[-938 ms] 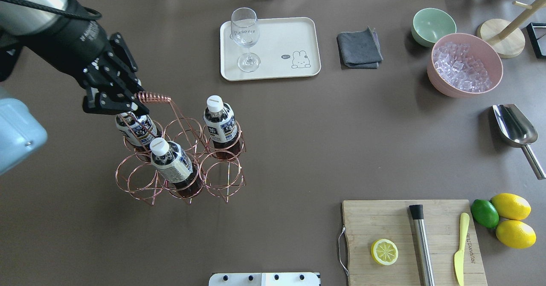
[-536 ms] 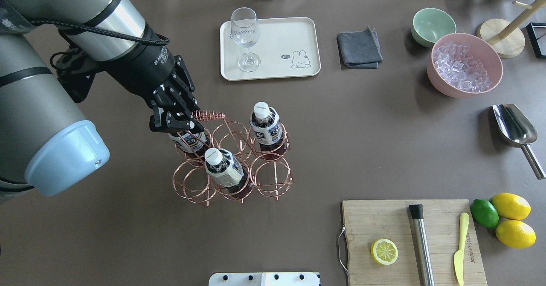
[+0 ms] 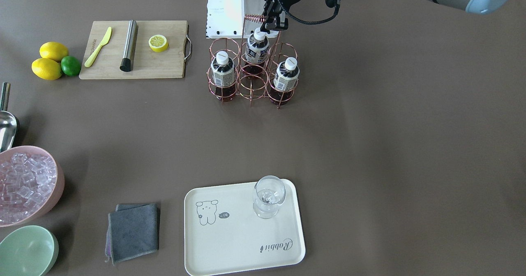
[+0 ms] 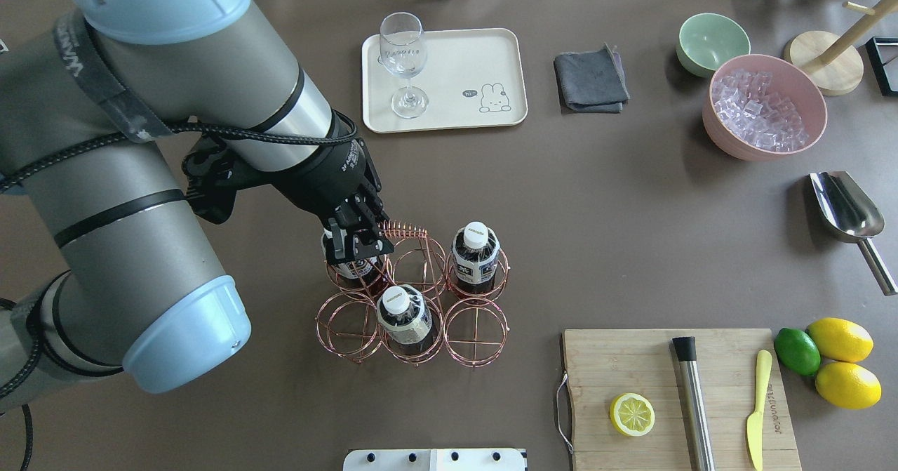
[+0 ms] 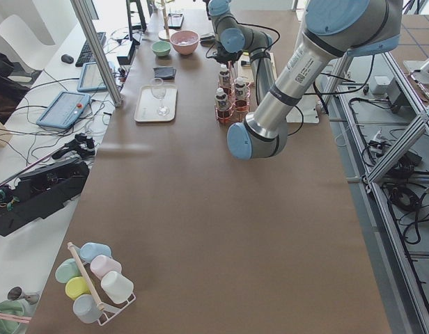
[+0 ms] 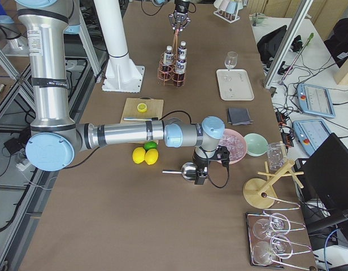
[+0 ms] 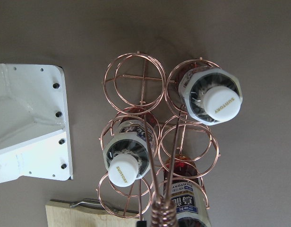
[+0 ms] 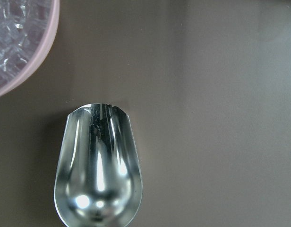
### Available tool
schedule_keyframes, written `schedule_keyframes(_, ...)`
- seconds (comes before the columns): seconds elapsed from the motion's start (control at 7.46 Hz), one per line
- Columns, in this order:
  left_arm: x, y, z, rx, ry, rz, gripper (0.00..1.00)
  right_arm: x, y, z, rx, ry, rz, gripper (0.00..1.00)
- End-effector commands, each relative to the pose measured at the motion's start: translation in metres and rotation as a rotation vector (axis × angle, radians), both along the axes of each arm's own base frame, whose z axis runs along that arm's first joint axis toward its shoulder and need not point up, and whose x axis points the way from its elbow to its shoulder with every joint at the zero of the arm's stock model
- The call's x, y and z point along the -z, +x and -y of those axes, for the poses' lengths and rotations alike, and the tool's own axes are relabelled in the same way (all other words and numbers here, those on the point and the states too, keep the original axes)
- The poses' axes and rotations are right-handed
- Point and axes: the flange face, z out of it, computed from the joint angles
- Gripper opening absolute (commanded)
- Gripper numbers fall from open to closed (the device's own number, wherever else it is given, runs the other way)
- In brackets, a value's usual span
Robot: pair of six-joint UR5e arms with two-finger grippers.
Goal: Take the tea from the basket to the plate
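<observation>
While left gripper [image 4: 361, 246] clamps basket [image 4: 405, 231] handle | right gripper [image 6: 200, 178]: cannot tell | plate [image 4: 463, 57] well apart

left pincer [image 4: 356, 245], basket [image 4: 421, 290] carried rightward, nearer robot

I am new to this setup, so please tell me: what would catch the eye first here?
The big left arm stands out, its hand gripping the coiled handle of the copper basket near mid-table. Three tea bottles stand in the basket; the plate beyond holds only a glass.
</observation>
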Motion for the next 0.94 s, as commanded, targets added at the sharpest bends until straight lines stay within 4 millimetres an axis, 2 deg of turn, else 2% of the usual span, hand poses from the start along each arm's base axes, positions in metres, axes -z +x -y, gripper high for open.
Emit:
schedule_keyframes(0.0, 0.03, 0.009, -0.004, 0.026, 0.008, -0.027, 0.0, 0.015, 0.002, 0.002, -0.005, 0.026, 0.009, 1.0)
schedule_keyframes(0.67, 0.028, 0.017, -0.003, 0.031, 0.006, -0.054, 0.0, 0.012, 0.004, 0.002, -0.033, 0.004, 0.007, 1.0)
schedule_keyframes(0.8, 0.017, 0.019, -0.003, 0.019, -0.009, -0.043, 0.0, 0.012, 0.004, 0.003, -0.034, 0.002, 0.008, 1.0)
